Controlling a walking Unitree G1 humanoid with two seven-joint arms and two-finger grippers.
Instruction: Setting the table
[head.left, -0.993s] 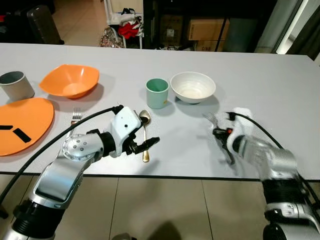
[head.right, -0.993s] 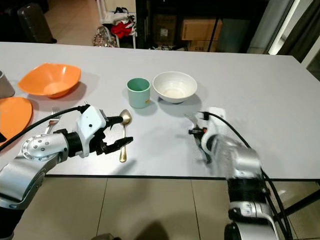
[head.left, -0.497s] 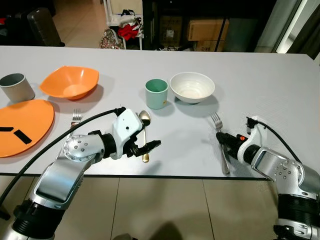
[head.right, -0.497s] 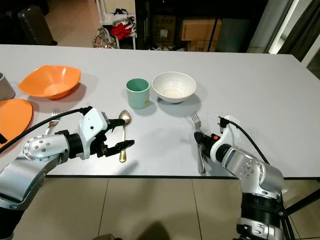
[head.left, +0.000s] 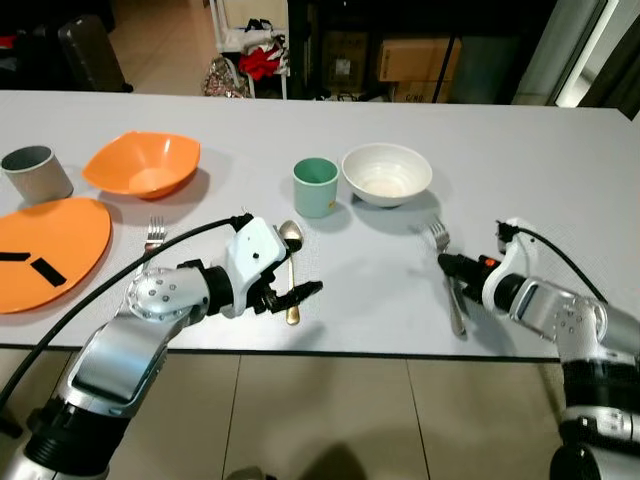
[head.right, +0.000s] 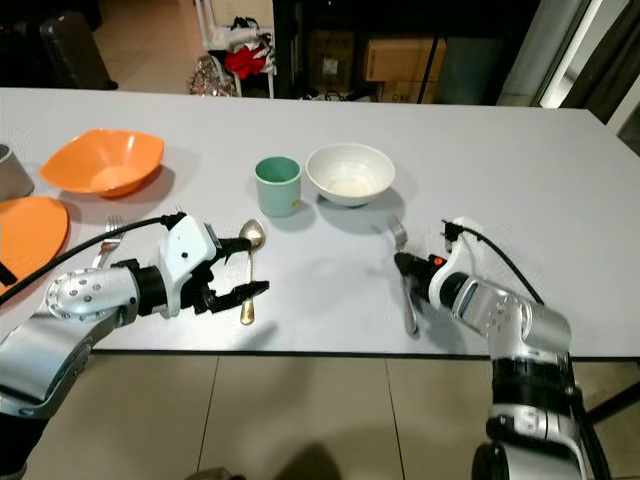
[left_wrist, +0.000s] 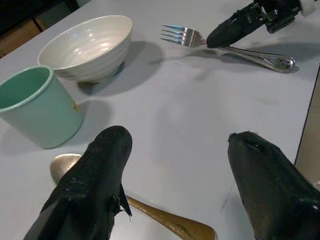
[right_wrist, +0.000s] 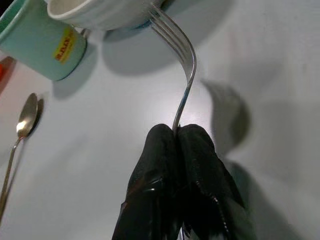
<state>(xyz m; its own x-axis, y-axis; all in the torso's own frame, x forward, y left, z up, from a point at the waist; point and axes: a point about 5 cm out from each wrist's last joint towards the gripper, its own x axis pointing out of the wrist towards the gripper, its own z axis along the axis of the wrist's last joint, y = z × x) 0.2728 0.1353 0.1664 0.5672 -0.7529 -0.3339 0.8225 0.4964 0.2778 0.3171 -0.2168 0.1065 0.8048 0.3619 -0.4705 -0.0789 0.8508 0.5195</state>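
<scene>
My right gripper is shut on the neck of a silver fork in front of the white bowl. The fork's handle hangs clear of the table toward the front edge, and its tines point at the bowl. My left gripper hovers open well above the handle of a gold spoon, its fingers either side with nothing held. The spoon lies in front of the green cup.
At the left stand an orange bowl, an orange plate, a grey cup and a second fork. The grey table's front edge runs just below both grippers. Boxes and clutter sit beyond the far edge.
My right gripper has shifted a little to the right with the fork and its arm has settled from a blurred swing. The left gripper has stayed over the spoon.
</scene>
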